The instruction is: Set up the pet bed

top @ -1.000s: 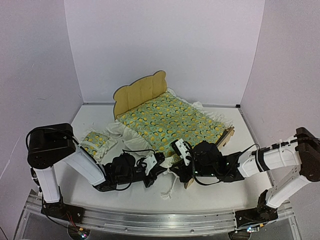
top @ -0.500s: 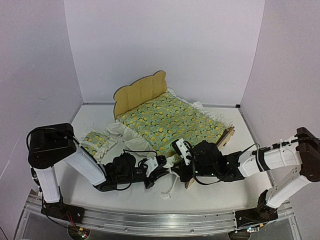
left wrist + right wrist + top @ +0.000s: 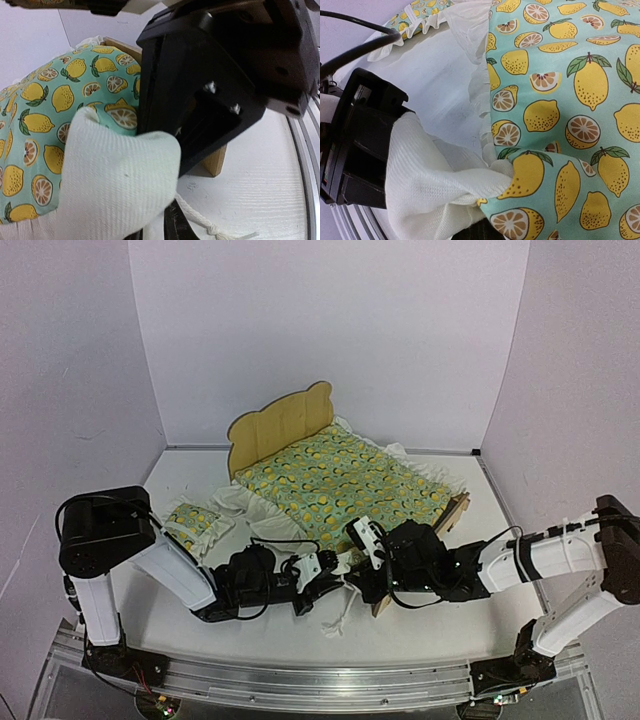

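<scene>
Two tools meet at the near foot corner of the pet bed (image 3: 280,428), which stands slantwise in the middle of the white bench (image 3: 450,615), with its headboard toward the back wall and its foot end toward the right arm. The right tool (image 3: 352,576) lies low over that corner, just beside the wooden post. It is clenched on the bunched edge of the quilt (image 3: 340,485). The left tool (image 3: 325,585) reaches in from the other side, almost touching the right one, just off the bed's near rail. The quilt's white ruffle (image 3: 435,195) runs out from between its fingers toward the right tool, but we cannot tell whether they pinch the cloth or have let it go. The bed frame is pale plywood with a flat, cut-out look, and its headboard is rounded with two small ear-like bumps on top. The quilt covers nearly all of the bed. It is a thin mint-green cotton printed with whole and sliced yellow lemons and dark leaves, and its ruffle is a coarse, ribbed white weave. A small pillow (image 3: 190,525) in the same print and frill lies on the bench to the left of the bed, well apart from both tools. A twisted white cord (image 3: 335,620) with a knotted end trails on the textured bench just in front of the tools.
</scene>
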{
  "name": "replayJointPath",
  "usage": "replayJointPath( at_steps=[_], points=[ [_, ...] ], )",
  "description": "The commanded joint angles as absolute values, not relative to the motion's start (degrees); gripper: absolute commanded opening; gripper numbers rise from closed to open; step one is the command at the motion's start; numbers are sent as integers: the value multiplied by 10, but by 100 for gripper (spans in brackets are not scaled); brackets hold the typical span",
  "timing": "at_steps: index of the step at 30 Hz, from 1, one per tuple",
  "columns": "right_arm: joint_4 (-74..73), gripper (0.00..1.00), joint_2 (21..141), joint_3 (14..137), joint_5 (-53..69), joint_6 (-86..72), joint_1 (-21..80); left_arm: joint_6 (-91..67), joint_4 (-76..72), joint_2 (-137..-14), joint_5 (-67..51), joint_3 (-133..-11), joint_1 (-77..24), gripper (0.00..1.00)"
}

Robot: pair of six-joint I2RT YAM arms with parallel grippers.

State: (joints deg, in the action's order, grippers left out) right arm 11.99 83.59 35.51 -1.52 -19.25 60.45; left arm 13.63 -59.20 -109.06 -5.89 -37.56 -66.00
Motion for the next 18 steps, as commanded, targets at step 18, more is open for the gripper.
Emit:
replayJointPath(
  at_steps=[18],
  points=[
    [65,0,773,374,20,-200,603,177,-627,-1128,16,-404,-673,0]
  ],
)
